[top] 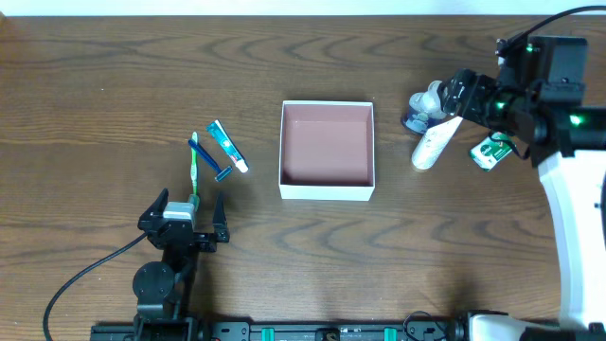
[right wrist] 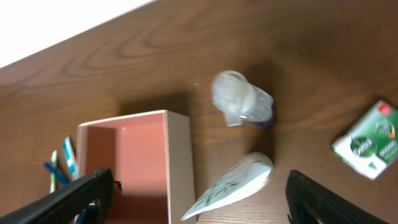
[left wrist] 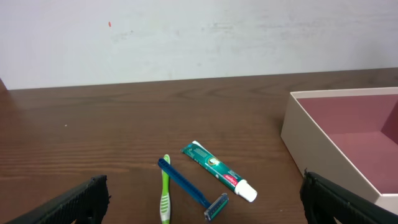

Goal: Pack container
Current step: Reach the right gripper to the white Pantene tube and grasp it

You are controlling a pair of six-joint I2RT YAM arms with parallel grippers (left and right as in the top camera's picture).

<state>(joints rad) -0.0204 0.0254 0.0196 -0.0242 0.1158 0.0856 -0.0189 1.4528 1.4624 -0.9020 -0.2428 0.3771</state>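
Left gripper (top: 188, 203) spread wide, holding nothing, just in front of the toothbrush (top: 195, 180), right gripper (top: 461, 95) likewise agape near a blurred pale bottle (right wrist: 239, 99) we cannot identify, fingers (left wrist: 74, 205) cropped by the bottom edge in both wrist views, container (top: 327, 192) mid-table between the arms

Container (left wrist: 314, 140): cut off by the left wrist view's right edge.
Clear-capped bottle (right wrist: 239, 102): blurred for us, right wrist view.
Green box (right wrist: 368, 140): we cannot read its print.
Left gripper (left wrist: 204, 186): bottom edge crops its fingers.
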